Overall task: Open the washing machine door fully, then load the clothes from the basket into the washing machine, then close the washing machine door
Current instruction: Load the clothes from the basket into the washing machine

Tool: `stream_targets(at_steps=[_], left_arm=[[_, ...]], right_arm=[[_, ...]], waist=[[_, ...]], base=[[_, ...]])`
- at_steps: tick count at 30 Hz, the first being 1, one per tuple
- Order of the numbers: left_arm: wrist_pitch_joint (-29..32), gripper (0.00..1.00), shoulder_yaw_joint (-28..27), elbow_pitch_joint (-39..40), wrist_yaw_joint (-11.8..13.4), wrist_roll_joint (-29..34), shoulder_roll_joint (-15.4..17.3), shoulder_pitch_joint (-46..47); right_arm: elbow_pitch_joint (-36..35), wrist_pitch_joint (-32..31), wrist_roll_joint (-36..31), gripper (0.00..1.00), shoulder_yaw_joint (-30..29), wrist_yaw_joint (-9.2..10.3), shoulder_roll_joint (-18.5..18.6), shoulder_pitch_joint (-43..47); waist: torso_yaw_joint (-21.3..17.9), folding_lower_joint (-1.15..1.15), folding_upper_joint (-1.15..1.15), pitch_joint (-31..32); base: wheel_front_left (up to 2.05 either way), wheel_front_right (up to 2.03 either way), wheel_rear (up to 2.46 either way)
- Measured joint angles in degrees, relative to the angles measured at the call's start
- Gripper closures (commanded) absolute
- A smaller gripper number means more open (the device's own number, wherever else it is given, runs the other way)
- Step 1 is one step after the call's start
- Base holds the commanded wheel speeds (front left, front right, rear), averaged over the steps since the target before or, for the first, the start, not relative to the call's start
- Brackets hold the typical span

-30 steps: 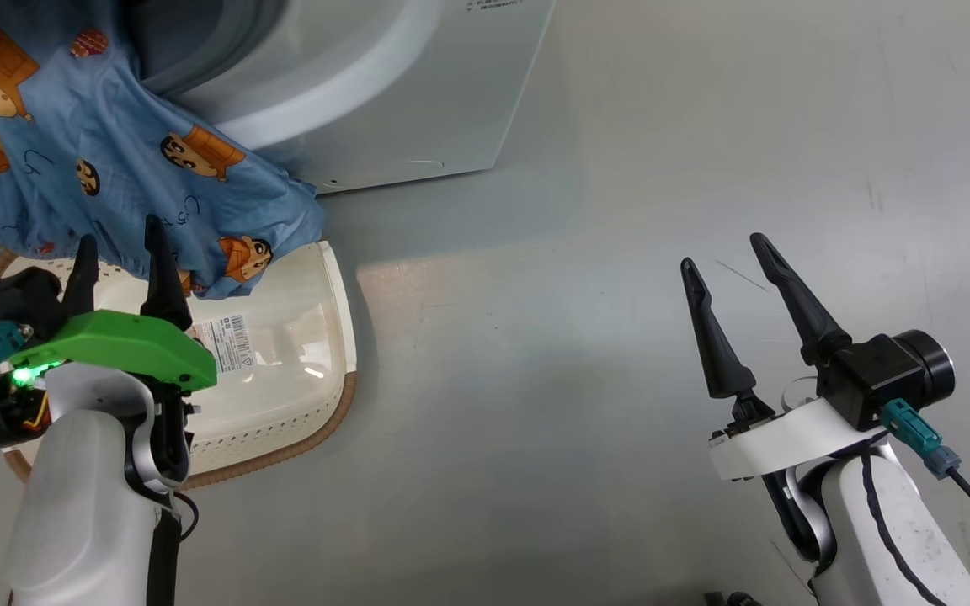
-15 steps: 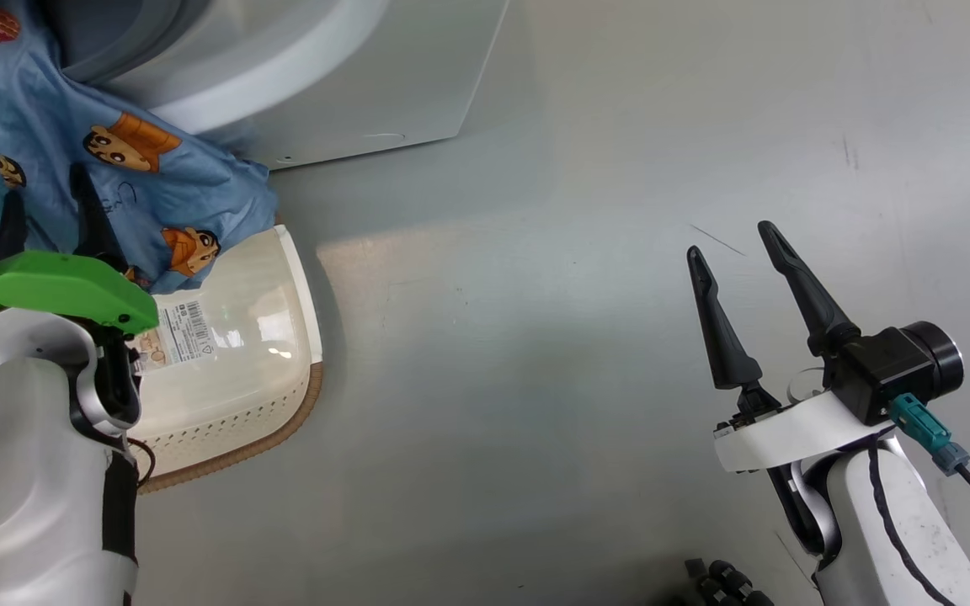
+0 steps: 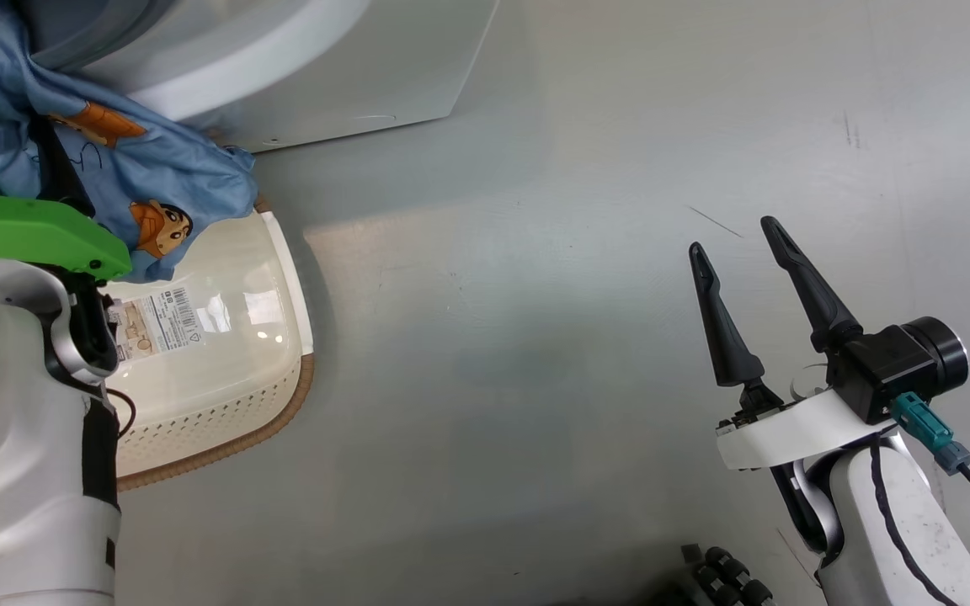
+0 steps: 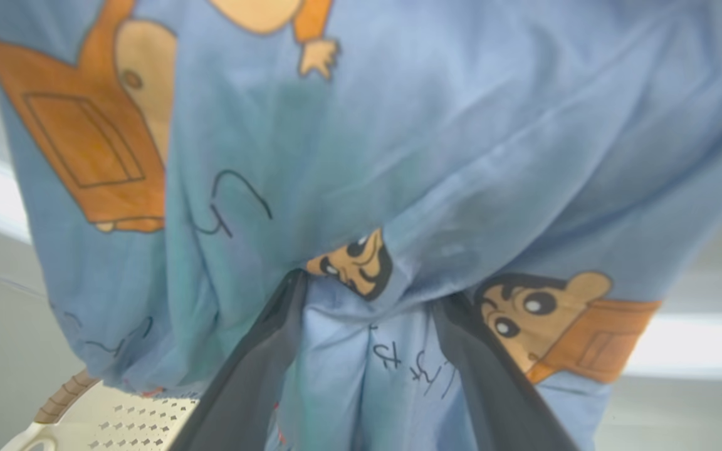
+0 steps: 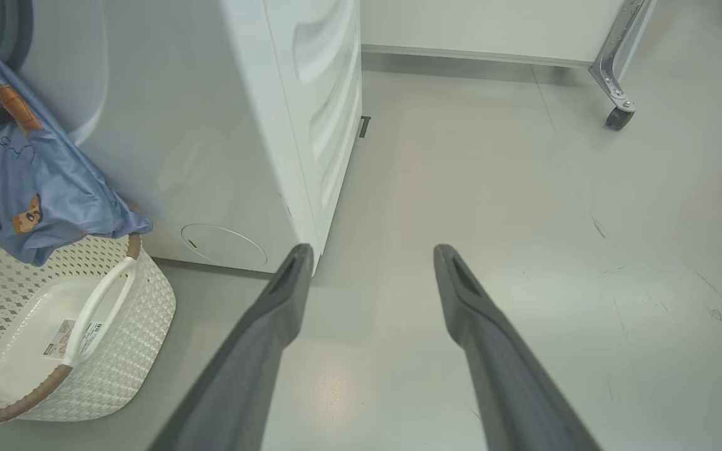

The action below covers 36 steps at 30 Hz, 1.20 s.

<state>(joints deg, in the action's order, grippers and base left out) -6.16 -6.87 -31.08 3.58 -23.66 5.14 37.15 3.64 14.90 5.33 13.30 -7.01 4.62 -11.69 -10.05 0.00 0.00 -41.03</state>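
Grey floor (image 3: 535,337) all round. At its left edge, found the basket (image 3: 224,396) with the clothes (image 3: 165,168) hanging over it from the washing machine (image 3: 350,76) mouth. Found left hand (image 4: 373,291) spread wide, fingers (image 4: 254,369) sunk into that blue cloth. Rightward, found right hand (image 3: 731,235) released above the floor.

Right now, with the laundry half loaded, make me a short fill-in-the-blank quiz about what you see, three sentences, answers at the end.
1. The clothes printed with cartoon figures are light ____.
2. They hang from the washing machine down over the cream ____.
3. The right gripper stands over the bare floor, jaws open, holding ____.

Missing words: blue; basket; nothing.
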Motion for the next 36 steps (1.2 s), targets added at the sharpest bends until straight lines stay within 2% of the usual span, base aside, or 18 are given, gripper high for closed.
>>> stream_targets(at_steps=[1, 2, 3, 4, 5, 13, 18, 28, 31, 36], left_arm=[[-0.4, 0.00, 0.1, -0.1, 0.0, 0.3, 0.1, 0.6], [-0.6, 0.13, 0.3, -0.5, 0.0, 0.6, 0.1, 0.7], [-1.2, 0.39, 0.3, -0.7, 0.2, 0.7, 0.1, 0.8], [-1.6, 0.82, 0.3, -1.1, 0.3, 0.9, 0.1, 0.9], [-1.8, 1.00, 0.4, -1.5, 0.3, 1.0, 0.1, 1.0], [-4.4, 1.00, 1.2, -2.7, 0.3, 0.8, -0.4, 1.7], [-5.3, 1.00, 1.2, -1.6, -0.7, -0.7, -2.2, 1.3], [-6.0, 1.00, 3.4, 8.4, -4.0, -2.6, -2.9, -0.7], [-6.0, 1.00, 3.8, 11.5, -4.2, -2.5, -2.7, 0.5], [-3.8, 1.00, 3.8, 12.2, -3.2, -1.2, -1.2, 5.0]], right_arm=[[0.0, 0.0, 0.0, 0.00, 0.0, 0.00, 0.0, 0.0], [0.0, 0.0, 0.0, 0.00, 0.0, -0.01, 0.0, 0.0], [0.0, 0.0, 0.0, 0.00, 0.0, 0.00, 0.0, 0.0], [0.0, 0.0, 0.0, 0.00, 0.0, 0.00, 0.0, 0.0], [0.0, 0.0, 0.0, 0.00, 0.0, 0.00, -0.1, 0.0], [0.1, 0.0, 0.0, 0.00, -0.9, 0.00, -0.3, 0.0], [0.5, 0.0, 0.0, 0.00, -1.5, 0.00, -0.6, 0.0], [1.7, 0.0, 0.1, 0.00, 0.4, 0.00, -0.9, 0.0], [2.2, 0.0, 0.4, 0.00, 1.7, 0.00, -1.0, 0.0], [2.9, 0.0, 1.4, 0.00, 4.5, -0.01, -1.1, 0.0]], waist=[[0.0, 0.00, 0.00, 0.0], [0.0, 0.00, 0.00, -0.1], [0.0, 0.00, 0.00, -0.1], [0.0, 0.00, 0.00, -0.1], [0.0, 0.00, 0.00, -0.1], [0.6, 0.00, 0.00, 0.4], [1.6, 0.00, 0.00, 1.1], [3.6, 0.00, 0.00, 3.9], [3.5, 0.00, 0.00, 4.9], [1.9, 0.00, 0.00, 6.0]], base=[[0.00, 0.00, 0.00], [0.00, 0.00, 0.00], [0.00, 0.00, 0.00], [0.00, 0.00, 0.00], [0.00, 0.00, 0.00], [0.00, 0.00, 0.00], [0.00, 0.00, 0.00], [0.00, 0.00, 0.00], [0.00, 0.00, 0.00], [0.00, 0.00, 0.00]])
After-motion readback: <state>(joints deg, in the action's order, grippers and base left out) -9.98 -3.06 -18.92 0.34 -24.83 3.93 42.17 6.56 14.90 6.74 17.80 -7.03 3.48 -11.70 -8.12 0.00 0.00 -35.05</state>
